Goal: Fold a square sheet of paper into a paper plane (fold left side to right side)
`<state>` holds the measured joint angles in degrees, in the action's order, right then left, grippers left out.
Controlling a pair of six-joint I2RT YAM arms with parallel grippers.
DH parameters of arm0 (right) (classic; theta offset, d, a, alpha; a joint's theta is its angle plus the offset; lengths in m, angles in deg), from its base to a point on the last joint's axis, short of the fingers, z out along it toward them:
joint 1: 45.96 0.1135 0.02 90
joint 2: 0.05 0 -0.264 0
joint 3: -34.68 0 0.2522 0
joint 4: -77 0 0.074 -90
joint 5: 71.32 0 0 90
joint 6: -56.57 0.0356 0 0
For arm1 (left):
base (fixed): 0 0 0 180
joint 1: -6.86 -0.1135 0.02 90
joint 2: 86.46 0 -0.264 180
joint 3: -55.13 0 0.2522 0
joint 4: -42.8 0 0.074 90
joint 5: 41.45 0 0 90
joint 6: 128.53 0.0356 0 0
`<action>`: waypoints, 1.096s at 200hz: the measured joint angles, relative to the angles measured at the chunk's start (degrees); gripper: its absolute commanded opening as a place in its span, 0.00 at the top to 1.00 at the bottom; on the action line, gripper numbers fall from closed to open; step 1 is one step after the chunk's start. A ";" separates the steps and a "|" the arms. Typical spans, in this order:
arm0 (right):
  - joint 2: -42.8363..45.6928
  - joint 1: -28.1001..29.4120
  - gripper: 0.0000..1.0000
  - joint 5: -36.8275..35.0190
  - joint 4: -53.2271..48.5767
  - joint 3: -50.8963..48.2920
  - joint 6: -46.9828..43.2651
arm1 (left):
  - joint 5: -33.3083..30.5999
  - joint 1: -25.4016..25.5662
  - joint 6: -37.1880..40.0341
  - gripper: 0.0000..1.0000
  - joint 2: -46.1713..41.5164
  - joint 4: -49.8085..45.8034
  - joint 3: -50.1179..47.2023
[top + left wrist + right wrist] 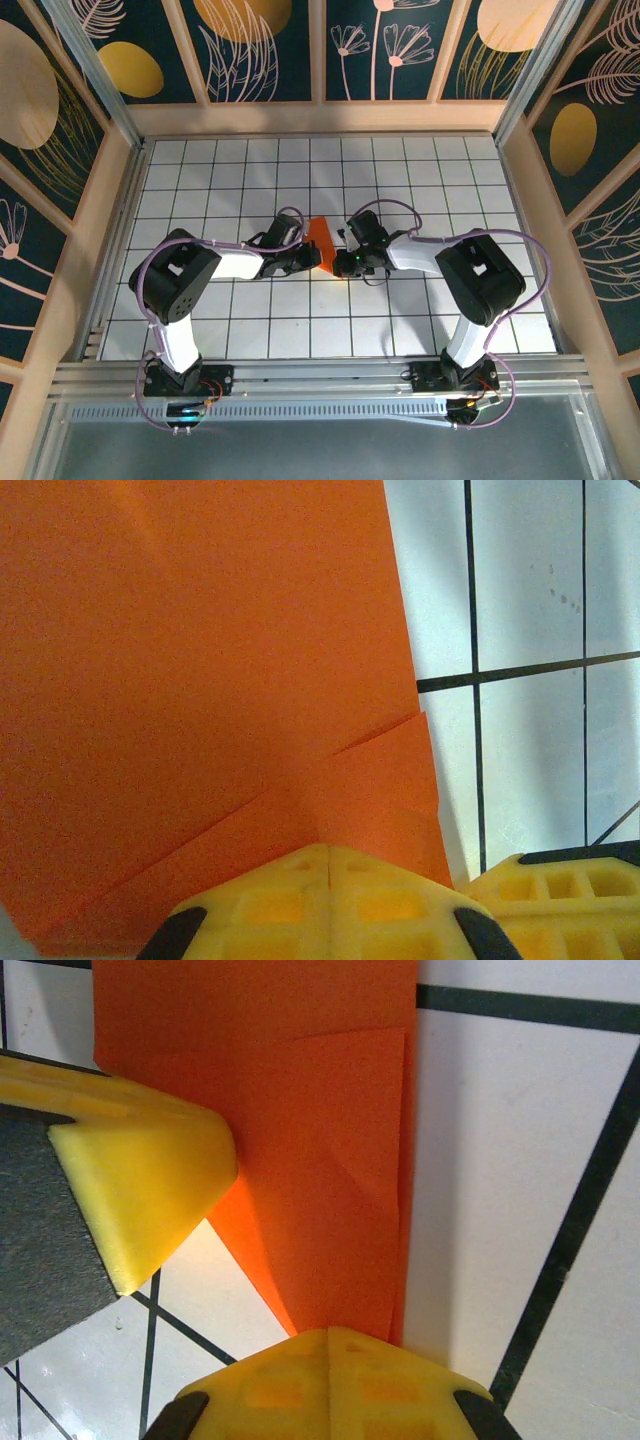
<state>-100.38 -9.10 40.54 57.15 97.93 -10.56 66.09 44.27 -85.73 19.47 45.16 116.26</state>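
Observation:
The square sheet of paper [322, 238] is bright orange and folded into a creased, pointed wedge on the white grid table, midway between the two arms. In the left wrist view the sheet of paper [200, 680] shows overlapping flaps, and my left gripper [328, 852] is shut with its yellow tips down on the near edge. In the right wrist view the sheet of paper [320, 1160] narrows toward my right gripper [328, 1335], which is shut with its tips on the narrow end. The paper lies face-on under both tips, not between the jaws. From above, the left gripper [316, 263] and right gripper [346, 263] nearly meet.
Wooden walls with patterned panels enclose the white grid table [250, 320] at the back and sides. The left gripper's yellow finger [150, 1170] crowds the paper's left edge in the right wrist view. The right gripper's yellow finger [560, 880] sits close beside the left one.

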 measured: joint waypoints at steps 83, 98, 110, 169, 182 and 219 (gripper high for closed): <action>0.22 0.00 1.00 2.62 -1.46 0.61 1.05 | -0.46 0.00 -0.42 1.00 0.00 0.00 0.00; 0.22 0.00 1.00 3.50 -1.36 0.61 1.68 | -0.46 0.00 -0.46 1.00 0.00 0.00 0.00; 0.22 0.00 1.00 4.00 -0.90 0.61 1.97 | -0.46 0.00 -0.61 1.00 0.00 0.00 0.00; -0.11 0.00 1.00 4.76 1.18 0.68 3.04 | -0.44 0.00 -0.63 1.00 0.00 0.00 0.00; -0.57 0.00 1.00 4.76 1.53 0.79 3.08 | -0.44 0.00 -0.63 1.00 0.00 0.00 -0.02; -2.23 0.00 1.00 5.01 2.25 1.40 3.26 | -0.46 0.00 -0.61 1.00 0.00 0.00 -0.02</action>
<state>-102.61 -9.10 45.55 59.40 99.33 -7.30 65.63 44.27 -86.35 19.47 45.16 116.24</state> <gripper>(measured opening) 0.051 0.048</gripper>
